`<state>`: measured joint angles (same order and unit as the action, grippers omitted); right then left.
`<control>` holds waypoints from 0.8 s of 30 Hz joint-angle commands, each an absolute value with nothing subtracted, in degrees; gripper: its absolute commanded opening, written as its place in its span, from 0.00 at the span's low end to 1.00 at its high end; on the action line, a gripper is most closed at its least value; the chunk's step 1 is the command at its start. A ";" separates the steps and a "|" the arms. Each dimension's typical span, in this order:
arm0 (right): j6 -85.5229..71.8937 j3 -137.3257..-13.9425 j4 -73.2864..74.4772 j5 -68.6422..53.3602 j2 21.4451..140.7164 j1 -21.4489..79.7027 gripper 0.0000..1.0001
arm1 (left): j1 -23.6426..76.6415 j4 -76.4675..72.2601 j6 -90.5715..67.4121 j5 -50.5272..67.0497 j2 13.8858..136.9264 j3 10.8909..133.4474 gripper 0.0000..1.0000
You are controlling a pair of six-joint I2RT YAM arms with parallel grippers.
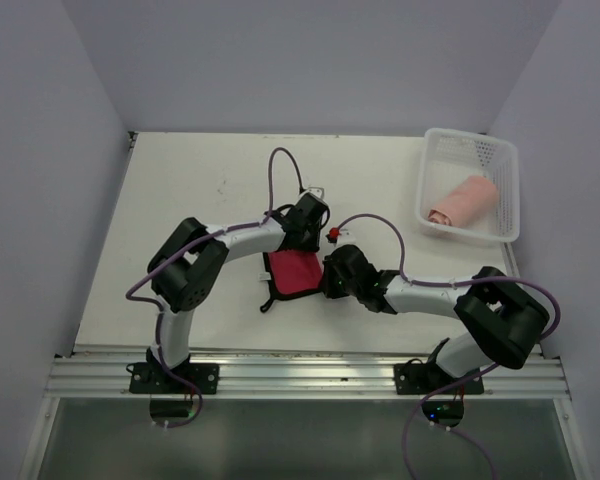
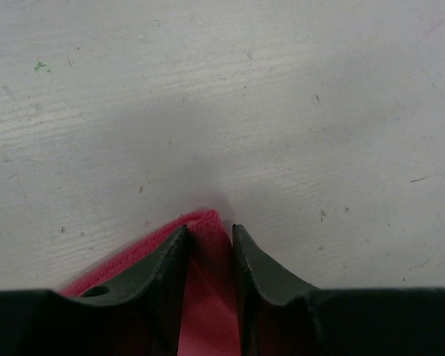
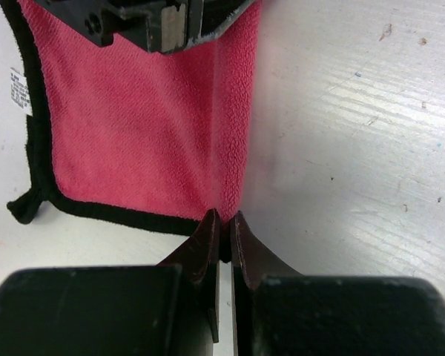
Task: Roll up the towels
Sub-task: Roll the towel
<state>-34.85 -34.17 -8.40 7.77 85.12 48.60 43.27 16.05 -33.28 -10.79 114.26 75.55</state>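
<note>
A pale bench (image 1: 210,180) fills the top view; a white perforated basket (image 1: 458,136) sits at its upper right; inside lies the pink towel (image 1: 464,200), already rolled, its long axis running lower left to upper right. At frame centre the red cloth (image 1: 294,272) with black trim lies mostly flat on the bench; it looks light, limp and grippy, best taken by an edge or corner. The left tool (image 2: 209,236) is closing on a raised fold at the cloth's far edge; the right tool (image 3: 222,222) is clamped, jaws almost together, on the near trimmed edge. The ridge between them runs bottom to top in the right wrist view; a small white tag (image 3: 16,89) sits at the left edge.
</note>
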 commanded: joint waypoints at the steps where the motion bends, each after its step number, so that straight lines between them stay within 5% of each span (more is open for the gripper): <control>1: -33.49 -35.86 -7.48 10.63 84.90 48.96 0.00 | 43.33 18.37 -31.47 -11.60 116.98 77.25 0.32; 7: -30.15 -37.79 -3.09 14.23 83.32 50.18 0.00 | 42.10 18.19 -31.29 -11.34 116.46 78.39 0.14; 24: -23.47 -46.58 15.11 33.56 85.95 58.79 0.00 | 37.10 0.98 -37.09 -4.58 106.00 67.77 0.00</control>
